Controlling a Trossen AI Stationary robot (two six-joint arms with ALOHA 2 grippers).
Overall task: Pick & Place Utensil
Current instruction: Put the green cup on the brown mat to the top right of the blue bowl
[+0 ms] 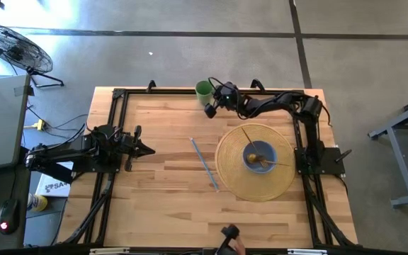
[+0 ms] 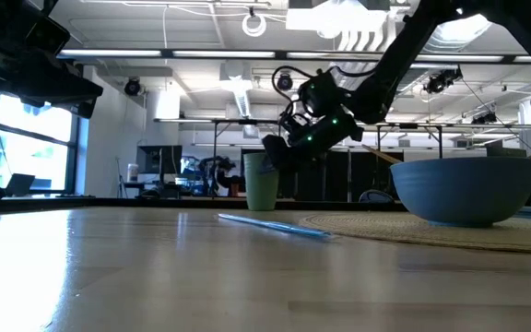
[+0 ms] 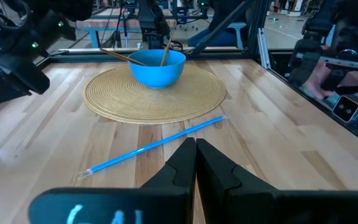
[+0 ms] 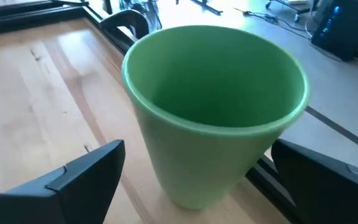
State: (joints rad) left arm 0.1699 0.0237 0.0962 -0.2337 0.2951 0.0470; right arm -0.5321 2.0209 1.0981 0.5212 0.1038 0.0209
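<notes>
Now right hand (image 4: 185, 180) spread wide beside green cup (image 4: 213, 106); left hand (image 3: 194, 155) closed, nearer blue straw (image 1: 205, 163), which lies lengthwise toward mat (image 1: 232, 180)

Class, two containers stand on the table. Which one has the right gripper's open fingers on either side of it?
The green cup: the right gripper straddles it. The blue bowl sits apart on the woven mat.

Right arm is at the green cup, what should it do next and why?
Probably ease the right tool forward and close on the green plastic cup: its fingers are open on either side of the upright, empty cup, not yet touching. The left tool waits shut.
</notes>
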